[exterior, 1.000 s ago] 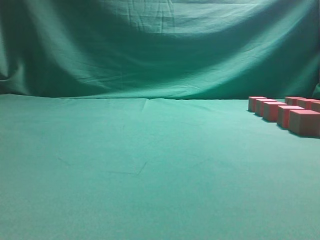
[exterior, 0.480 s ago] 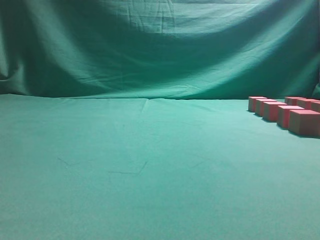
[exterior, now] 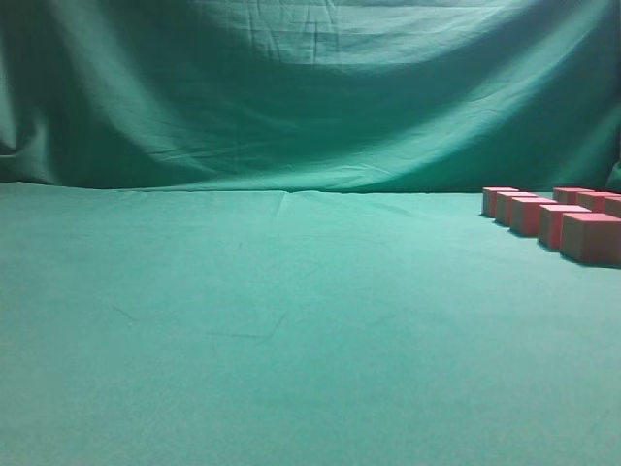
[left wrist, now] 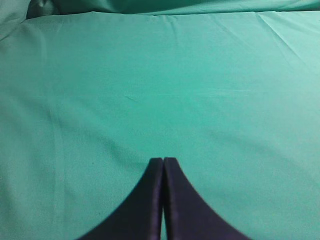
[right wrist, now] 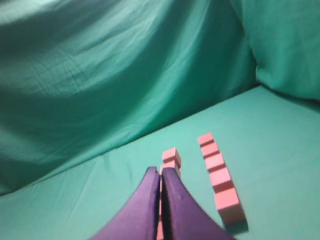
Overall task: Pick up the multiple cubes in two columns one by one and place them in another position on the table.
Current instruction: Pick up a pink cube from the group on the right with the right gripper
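Cubes: we see two columns of red cubes (exterior: 558, 219) at the far right of the green surface (exterior: 291, 320), running back toward the draped backdrop (exterior: 310, 87).
Right column: in the right wrist view, five cubes (right wrist: 218, 172) lie in a row, clear of the jaws and to their right.
Left column: its far cubes (right wrist: 170, 157) show just beyond the jaw tips; the nearer ones are hidden behind them.
Right gripper (right wrist: 161, 172): jaws pressed together, holding nothing, raised above the surface.
Left gripper (left wrist: 163, 161): jaws closed tip to tip, empty, over bare green cloth, no cubes in its view.
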Controlling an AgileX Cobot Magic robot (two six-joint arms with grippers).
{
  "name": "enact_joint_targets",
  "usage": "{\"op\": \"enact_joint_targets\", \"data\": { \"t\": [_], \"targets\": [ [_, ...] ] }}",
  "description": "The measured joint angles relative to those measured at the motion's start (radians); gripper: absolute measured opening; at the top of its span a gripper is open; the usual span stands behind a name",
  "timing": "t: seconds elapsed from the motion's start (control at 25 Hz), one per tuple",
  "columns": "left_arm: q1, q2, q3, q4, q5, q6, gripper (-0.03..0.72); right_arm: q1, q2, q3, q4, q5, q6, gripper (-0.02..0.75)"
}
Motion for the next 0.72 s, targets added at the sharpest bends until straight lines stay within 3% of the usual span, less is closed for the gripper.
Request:
{"op": "enact_joint_targets", "data": {
  "t": [0.56,0.72],
  "targets": [
    [0.0,0.0,0.0,0.0,0.0,0.0,0.0,0.0,0.22,-0.296,0.008,0.155,-0.146,0.0],
    [0.0,0.0,0.0,0.0,0.0,0.0,0.0,0.0,0.352,-0.412,-0.012,0.322,-0.276,0.0]
  ]
}}
